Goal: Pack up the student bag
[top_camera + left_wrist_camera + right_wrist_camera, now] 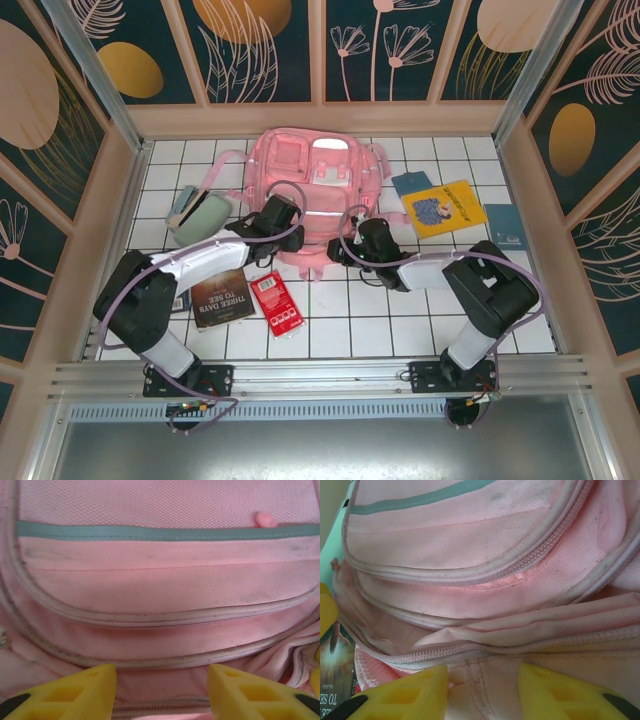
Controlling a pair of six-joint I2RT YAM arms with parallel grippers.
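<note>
The student bag [315,185], a large light-pink backpack, lies flat at the back middle of the tiled table, its near edge toward the arms. My left gripper [282,213] is at the bag's near left edge. In the left wrist view its yellow fingers [85,690] stand apart, and between them lie the pink fabric [160,580] and a zip line; the left gripper [162,690] is open. My right gripper [362,235] is at the near right edge. The right gripper [484,692] is open too, with a stitched fold of the bag [470,540] between its fingers.
A mint-green pencil case [200,212] lies left of the bag. A dark book [222,296] and a red packet [277,303] lie near the left arm. A yellow book [445,208], a teal booklet [410,184] and a blue book [505,225] lie at the right.
</note>
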